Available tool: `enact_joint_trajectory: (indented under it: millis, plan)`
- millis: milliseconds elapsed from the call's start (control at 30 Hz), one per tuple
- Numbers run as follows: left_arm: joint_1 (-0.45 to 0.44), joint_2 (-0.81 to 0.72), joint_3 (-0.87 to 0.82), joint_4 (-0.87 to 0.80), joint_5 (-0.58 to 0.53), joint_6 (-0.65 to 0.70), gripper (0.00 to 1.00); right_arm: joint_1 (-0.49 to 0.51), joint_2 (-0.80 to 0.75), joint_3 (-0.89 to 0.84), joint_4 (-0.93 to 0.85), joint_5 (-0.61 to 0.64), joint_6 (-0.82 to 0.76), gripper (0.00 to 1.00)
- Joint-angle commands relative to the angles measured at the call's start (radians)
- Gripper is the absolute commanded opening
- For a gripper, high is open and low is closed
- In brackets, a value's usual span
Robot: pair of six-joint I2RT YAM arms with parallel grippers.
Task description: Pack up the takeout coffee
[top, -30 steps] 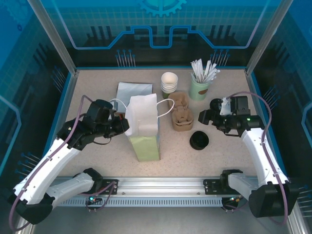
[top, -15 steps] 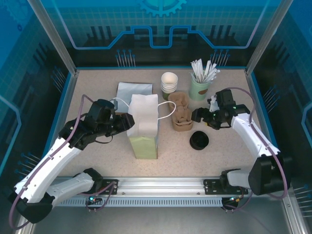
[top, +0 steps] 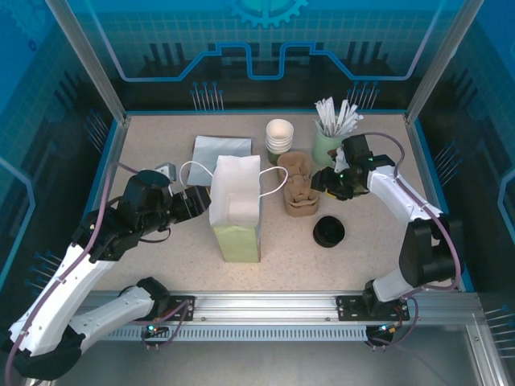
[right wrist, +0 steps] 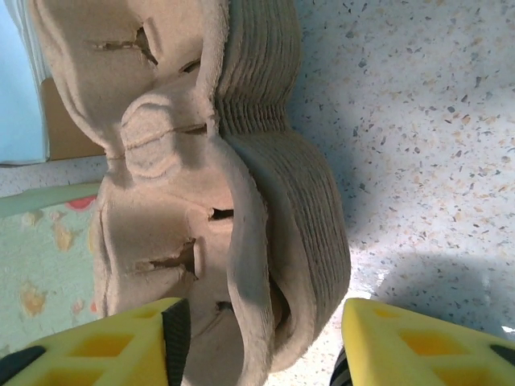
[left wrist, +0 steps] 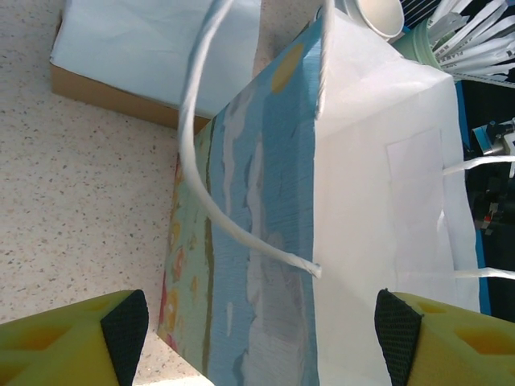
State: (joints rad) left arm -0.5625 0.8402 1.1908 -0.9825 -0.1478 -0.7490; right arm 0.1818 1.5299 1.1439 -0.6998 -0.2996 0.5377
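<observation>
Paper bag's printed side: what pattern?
Paper bag: blue with white streaks, pale green with yellow-red spots; best in left wrist view.

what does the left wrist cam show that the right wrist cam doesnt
Left wrist: the open mouth of the paper bag and its white handle, plus a white-rimmed paper cup and the mint cup of wrapped sticks at the top edge.
Right wrist: the stack of brown pulp carriers, with the right gripper straddling it.
Both: the bag's printed side, the pale blue flat pack and the speckled table.
</observation>
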Motion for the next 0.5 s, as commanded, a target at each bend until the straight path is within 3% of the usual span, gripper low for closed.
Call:
enact_joint_trajectory:
  millis: [0, 467]
  plan:
    - [-0.006, -0.004, 0.03, -0.028, -0.036, 0.028, 0.78, 0.015, 0.03, 0.038, 0.005, -0.024, 0.001, 0.5]
    - [-0.007, 0.003, 0.032, -0.024, -0.038, 0.026, 0.78, 0.024, 0.049, 0.029, 0.021, -0.066, 0.011, 0.25]
